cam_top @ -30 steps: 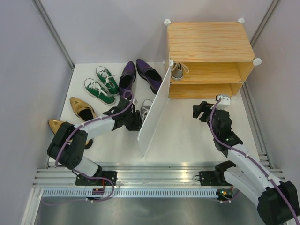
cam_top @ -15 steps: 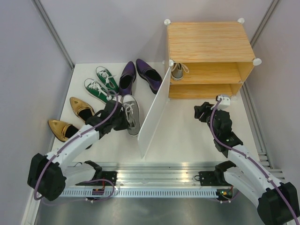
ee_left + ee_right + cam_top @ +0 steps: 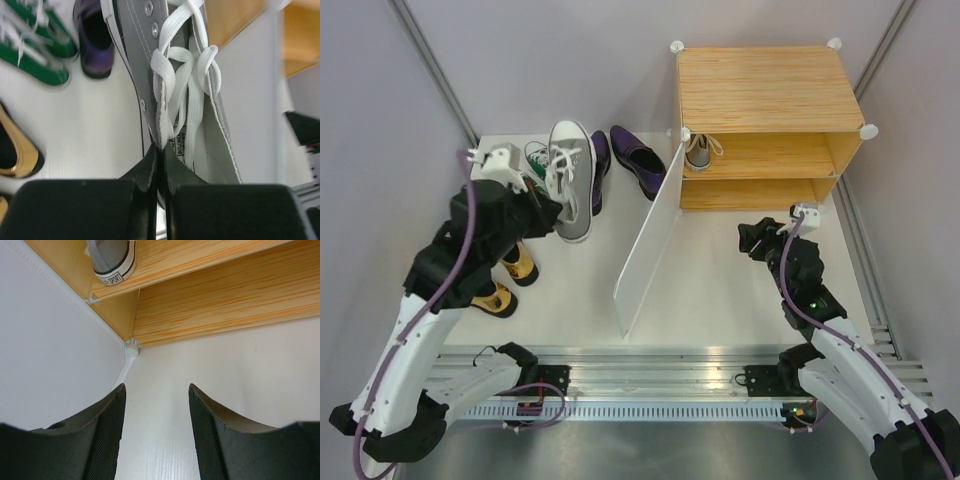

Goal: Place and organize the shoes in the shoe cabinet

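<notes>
Top view: the left fingers [image 3: 542,205] hold a grey sneaker [image 3: 570,180] in the air over the counter's [image 3: 710,280] far-left part. The shoe cabinet [image 3: 760,90] fills the far-right corner.

Left wrist: the fingers are pinched tight on the sneaker's side wall.

Right wrist: the right fingers [image 3: 107,430] stand moderately apart, holding nothing, and face the cabinet's lower shelf. A second grey sneaker [image 3: 111,257] sits on the upper shelf.

Grey sneaker [image 3: 137,45]: matt canvas cloth, metal eyelets, flat woven white laces [image 3: 187,90]. Shoe cabinet [image 3: 760,90]: striped bamboo-grain wood, matt; its door panel [image 3: 650,235] smooth white. Left of the cabinet, purple dress shoes [image 3: 640,160] glossy, gold shoes [image 3: 523,266] shiny metallic.
</notes>
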Motion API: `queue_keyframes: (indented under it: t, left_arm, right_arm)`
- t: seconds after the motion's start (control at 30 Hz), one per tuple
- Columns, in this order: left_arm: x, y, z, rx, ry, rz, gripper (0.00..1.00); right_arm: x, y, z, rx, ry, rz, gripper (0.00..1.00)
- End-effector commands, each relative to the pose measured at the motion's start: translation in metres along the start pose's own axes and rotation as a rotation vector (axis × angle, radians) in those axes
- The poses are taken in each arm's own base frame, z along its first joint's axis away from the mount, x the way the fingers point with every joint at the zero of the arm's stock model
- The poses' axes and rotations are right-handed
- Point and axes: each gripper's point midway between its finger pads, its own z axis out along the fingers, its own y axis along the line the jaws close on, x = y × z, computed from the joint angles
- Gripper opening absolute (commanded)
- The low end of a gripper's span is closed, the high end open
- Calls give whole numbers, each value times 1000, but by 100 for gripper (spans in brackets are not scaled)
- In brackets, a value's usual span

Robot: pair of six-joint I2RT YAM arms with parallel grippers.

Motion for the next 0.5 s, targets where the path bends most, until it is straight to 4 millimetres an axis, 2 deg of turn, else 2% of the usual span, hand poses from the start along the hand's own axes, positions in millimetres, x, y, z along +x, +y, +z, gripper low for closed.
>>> queue_keyframes:
  t: [0.0, 0.07, 0.1, 0.13, 0.17, 0.2, 0.27, 0.3, 0.33, 0.4, 0.43, 0.47]
  left_arm:
    - [-94, -51, -54, 194, -227, 25, 2]
    - [-107, -67, -61, 250, -227, 38, 2]
    - [-119, -85, -66, 308, -228, 42, 2]
    - [-123, -93, -64, 326, -220, 44, 2]
    - [-122, -105, -65, 374, -200, 51, 2]
    - [-121, -128, -63, 426, -177, 66, 2]
    - [-113, -154, -62, 460, -162, 104, 2]
    - [-118, -165, -64, 447, -190, 114, 2]
    - [-93, -200, -61, 515, -125, 165, 2]
    - [-79, -229, -62, 558, -98, 192, 2]
    - [-53, -252, -58, 587, -44, 230, 2]
    - [-42, -260, -56, 590, -23, 238, 2]
  right_arm:
    - [-37, 6, -10, 22, -78, 66, 58]
    - [-54, 5, -16, 50, -116, 80, 59]
    - [-60, 2, -22, 69, -129, 87, 59]
    - [-70, 1, -27, 88, -147, 93, 59]
    - [-79, -1, -32, 107, -169, 99, 59]
    - [-93, -7, -41, 152, -204, 107, 59]
    - [-109, -16, -53, 215, -249, 127, 59]
    - [-114, -31, -63, 296, -274, 134, 59]
    - [-122, -34, -70, 319, -299, 157, 60]
    - [-137, -40, -88, 361, -348, 181, 60]
    - [-148, -49, -100, 415, -400, 226, 63]
    - [-155, -56, -113, 451, -439, 254, 64]
